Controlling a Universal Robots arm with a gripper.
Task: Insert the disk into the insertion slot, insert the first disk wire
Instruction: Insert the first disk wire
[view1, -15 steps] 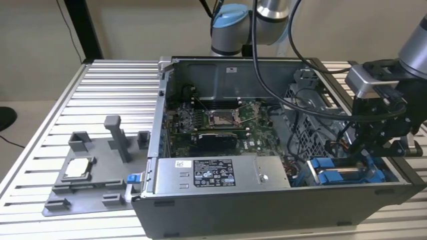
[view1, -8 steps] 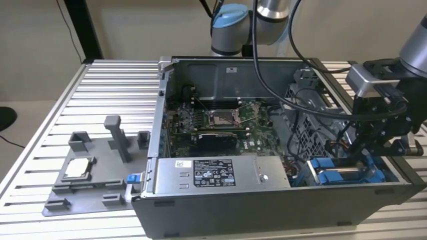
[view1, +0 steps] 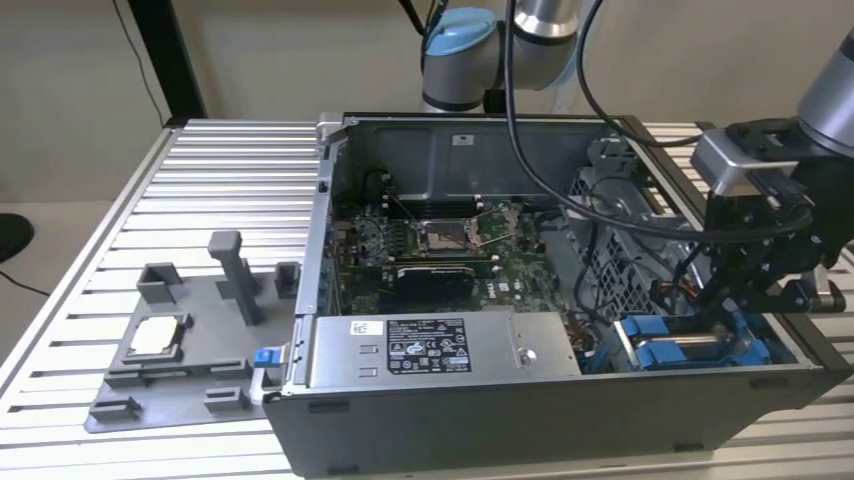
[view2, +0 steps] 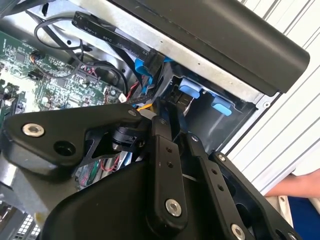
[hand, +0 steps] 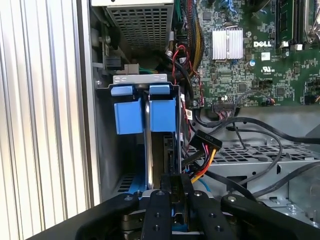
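The pincer (view1: 737, 315) is down in the case corner, at the drive cage. Jaws are narrow, nearly together in both wrist views. Can't tell whether anything thin is pinched between them.

The disk (view1: 678, 352) sits just ahead of the tips, inside the insertion slot (hand: 169, 150). 2 blue bracket tabs (hand: 162, 114) stand side by side at the cage mouth with a silver edge between them. I judge the disk seated, so step 1 looks done.

The disk wire (hand: 204, 142) is a black connector with orange, yellow and red leads. It's just beside the pincer and near the disk's end. Can't tell if it's mated.

Handling, my read:
- disk: stiff metal slab, dense for its size, shock-sensitive. Bare metal is slick. Take it by the blue bracket or the long edges, never the label face.
- disk wire: light. The connector body is rigid plastic. The leads are springy and likely pull it off-axis. Grip the body across its 2 flat faces, close to the mating end, not the leads. Contacts are thin, so enter square with low force.

Loose black cables (hand: 260, 130) crowd the space beside the pincer, so there's a snag risk.
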